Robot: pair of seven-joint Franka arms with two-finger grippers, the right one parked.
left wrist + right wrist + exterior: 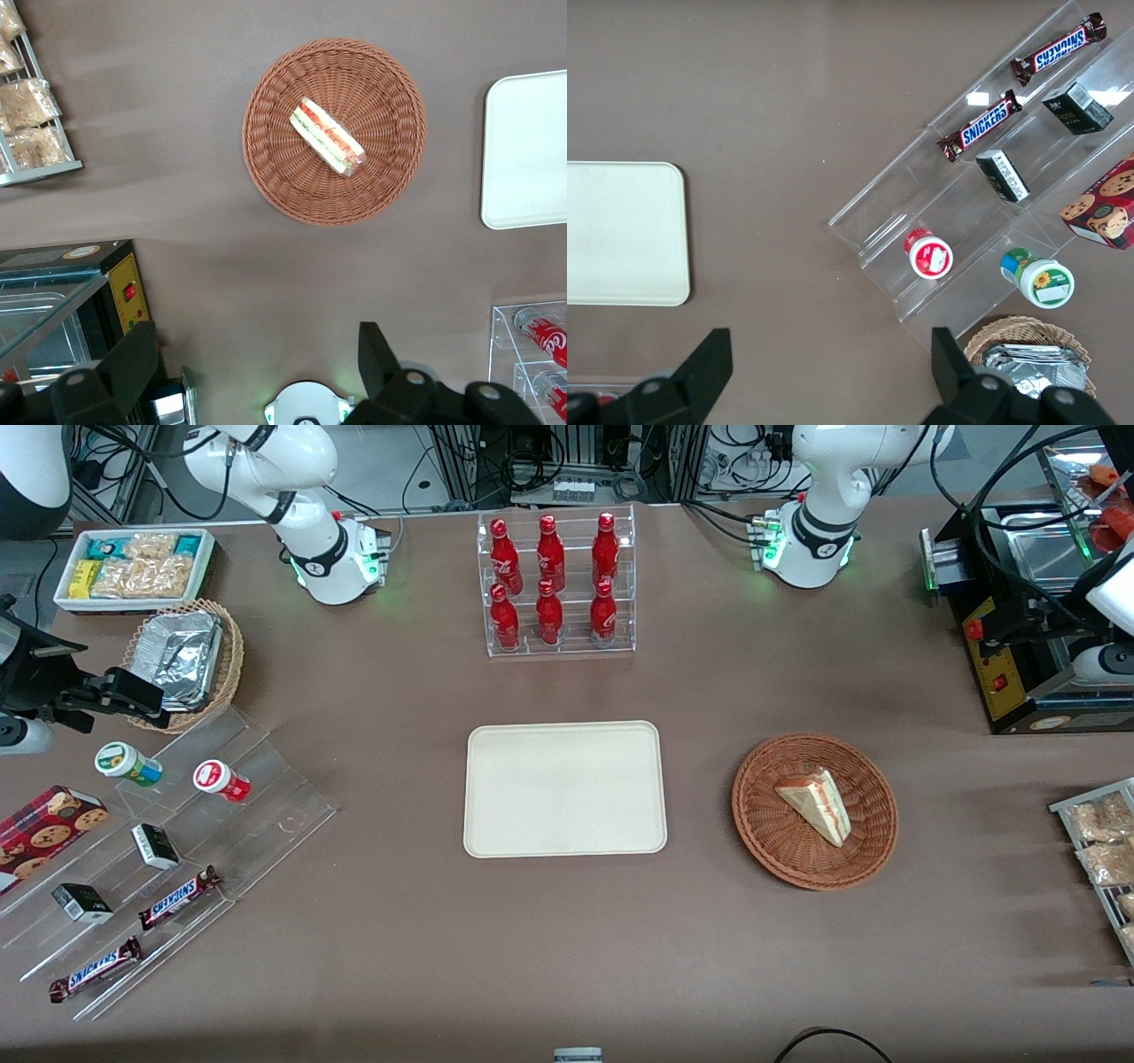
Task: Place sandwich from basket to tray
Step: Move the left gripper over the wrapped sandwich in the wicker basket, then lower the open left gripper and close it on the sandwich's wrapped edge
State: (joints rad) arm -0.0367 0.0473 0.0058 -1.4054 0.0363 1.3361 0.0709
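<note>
The small triangular sandwich (815, 803) of pale bread, with red-orange and green filling showing along its cut edge, lies near the middle of the round, shallow, reddish-brown woven wicker basket (767, 835), resting on the weave with nothing else beside it. The basket stands apart from the flat cream-white rectangular tray (564, 788) with rounded corners and a low rim, which is bare and sits toward the parked arm's end of the table from the basket, with open brown tabletop (691, 939) between the 2. The left arm's gripper (257, 372) is high above the table, well apart from the sandwich, with its 2 dark fingers (135, 359) spread wide and holding nothing; in the wrist view the basket and sandwich lie ahead of the fingers rather than between them. The sandwich looks light and soft, so it would likely squash or shed filling under a hard squeeze, and a clear wrap, if that sheen is one, could make it slippery. A sensible hold is probably across the 2 broad bread faces near the thick middle of the wedge, not at the thin point, closing gently. The wicker rim is low, so the lift should clear it easily.
</note>
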